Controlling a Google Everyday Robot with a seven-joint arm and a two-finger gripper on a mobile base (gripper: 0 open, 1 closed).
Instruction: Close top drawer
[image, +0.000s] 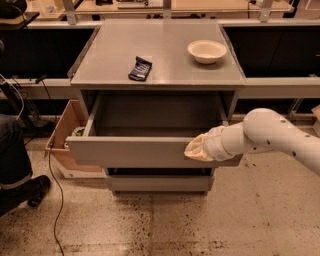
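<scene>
Pincer (196, 150) at open top drawer (130, 152) front, seemingly touching, grip state unclear, bowl (207, 50) and dark packet (140, 68) on cabinet top (172, 72)

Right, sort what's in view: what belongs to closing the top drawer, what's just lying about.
Job: top drawer, pulled out; gripper at its front panel, right side.
Lying about: white bowl and dark packet on the cabinet top; open box on the floor left of the cabinet.

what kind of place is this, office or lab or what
Probably a robotics lab or workshop: long workbenches flank a grey cabinet, a cable trails over the floor, and the robot's pincer is at the front of the open top drawer.
</scene>
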